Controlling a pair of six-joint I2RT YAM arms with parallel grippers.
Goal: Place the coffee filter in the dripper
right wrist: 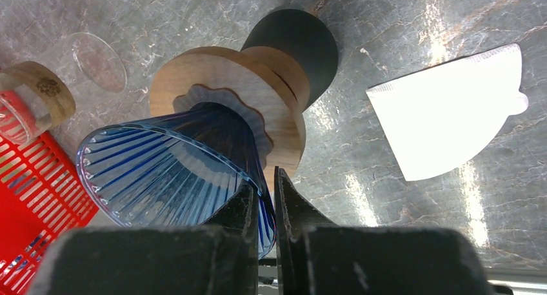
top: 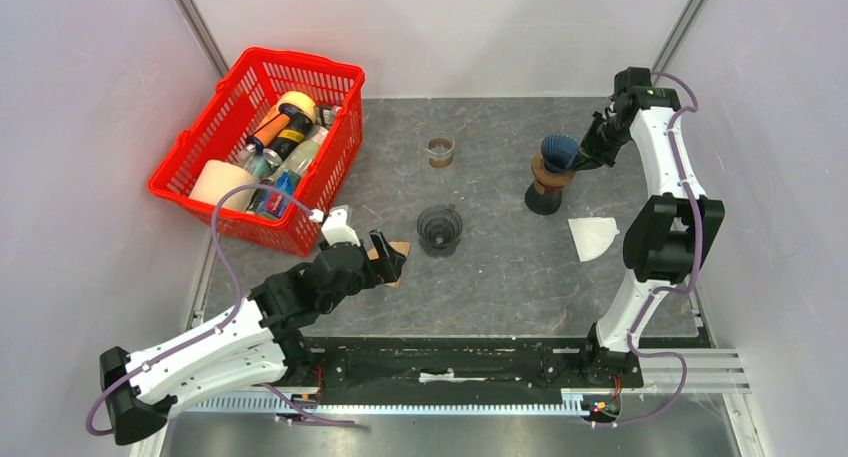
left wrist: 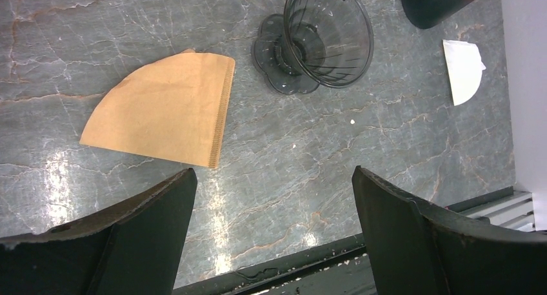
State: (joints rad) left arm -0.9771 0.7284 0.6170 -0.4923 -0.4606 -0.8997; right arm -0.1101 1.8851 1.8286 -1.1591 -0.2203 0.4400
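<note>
A brown paper coffee filter [left wrist: 164, 108] lies flat on the grey stone table, just beyond my open, empty left gripper [left wrist: 274, 172]; in the top view the gripper [top: 392, 262] partly covers it. A dark clear dripper [left wrist: 319, 40] stands right of the filter, and shows in the top view [top: 440, 229]. A white filter [right wrist: 451, 111] lies on the table at the right [top: 592, 237]. My right gripper [right wrist: 266, 185] is shut on the rim of a blue ribbed dripper [right wrist: 174, 172], tilted on a wooden collar [right wrist: 258, 95] over a black base [right wrist: 297, 40].
A red basket [top: 180, 172] full of bottles and a paper roll stands at the back left. A small glass with a wooden ring [top: 440, 152] stands at the back middle. The table's dark front rail [top: 450, 362] runs along the near edge.
</note>
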